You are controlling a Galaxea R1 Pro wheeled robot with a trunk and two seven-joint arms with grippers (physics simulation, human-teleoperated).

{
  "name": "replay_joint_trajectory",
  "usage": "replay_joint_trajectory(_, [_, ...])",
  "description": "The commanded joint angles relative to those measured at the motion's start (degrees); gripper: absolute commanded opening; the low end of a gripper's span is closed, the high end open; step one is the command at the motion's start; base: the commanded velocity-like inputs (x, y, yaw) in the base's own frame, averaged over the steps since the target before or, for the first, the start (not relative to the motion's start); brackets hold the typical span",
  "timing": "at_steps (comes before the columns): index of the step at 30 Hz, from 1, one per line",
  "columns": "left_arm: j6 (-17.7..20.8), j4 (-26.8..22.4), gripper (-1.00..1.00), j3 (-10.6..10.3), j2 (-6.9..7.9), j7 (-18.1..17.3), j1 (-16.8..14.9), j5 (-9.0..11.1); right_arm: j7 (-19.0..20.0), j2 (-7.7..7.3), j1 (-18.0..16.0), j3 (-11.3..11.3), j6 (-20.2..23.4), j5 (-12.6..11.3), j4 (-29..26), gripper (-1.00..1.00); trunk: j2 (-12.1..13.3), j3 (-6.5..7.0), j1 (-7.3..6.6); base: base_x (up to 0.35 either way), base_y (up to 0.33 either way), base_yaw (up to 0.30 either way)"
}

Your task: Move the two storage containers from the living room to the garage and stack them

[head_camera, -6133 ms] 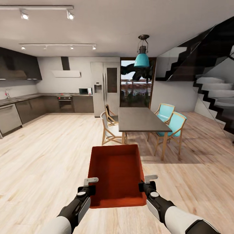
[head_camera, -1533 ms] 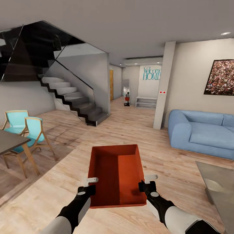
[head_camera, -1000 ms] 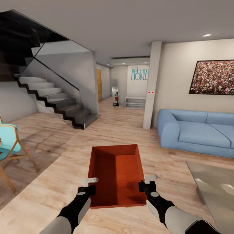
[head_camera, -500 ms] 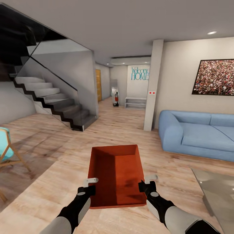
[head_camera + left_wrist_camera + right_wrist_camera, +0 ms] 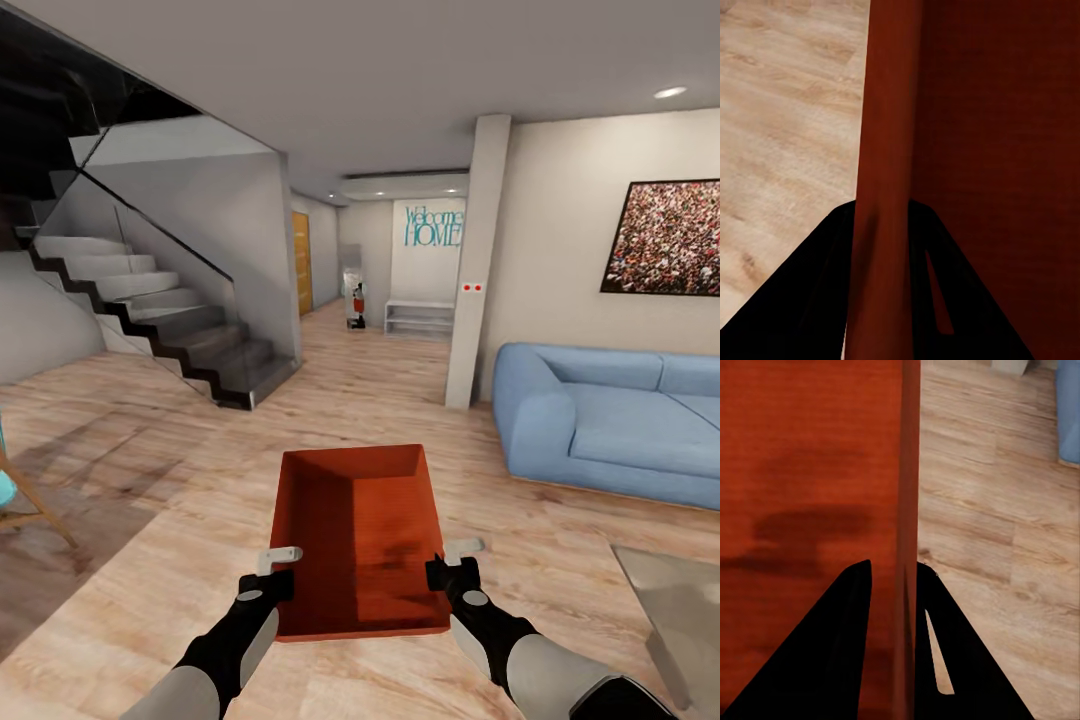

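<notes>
Our left gripper [image 5: 280,572] is clamped on the left wall of the storage container [image 5: 358,530], its fingers [image 5: 832,285] straddling that thin wall. The orange-red open-top bin hangs level before us over the wood plank floor [image 5: 180,500], empty, shallow, flat-walled. Our right gripper [image 5: 452,565] pinches the right wall likewise.

Orange container [image 5: 360,530] between 2 end effectors

This is a home: a blue sofa [image 5: 610,420], a staircase [image 5: 170,325], and "Welcome HOME" lettering [image 5: 433,227] on the wall.
</notes>
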Motion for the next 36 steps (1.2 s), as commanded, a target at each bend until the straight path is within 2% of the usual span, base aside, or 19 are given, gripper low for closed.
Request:
replay_joint_trajectory(1, [-0.4, -0.3, -1.0, 1.1, 1.58, 3.6, 0.0, -0.8, 0.0, 0.01, 0.0, -2.5, 0.0, -2.6, 0.0, -1.0, 0.0, -0.08, 0.04, 0.323, 0.0, 0.0])
replay_joint_trajectory(36, [-0.4, -0.3, -1.0, 1.1, 1.58, 3.6, 0.0, -0.8, 0.0, 0.01, 0.0, -2.5, 0.0, -2.6, 0.0, -1.0, 0.0, -0.08, 0.04, 0.323, 0.0, 0.0])
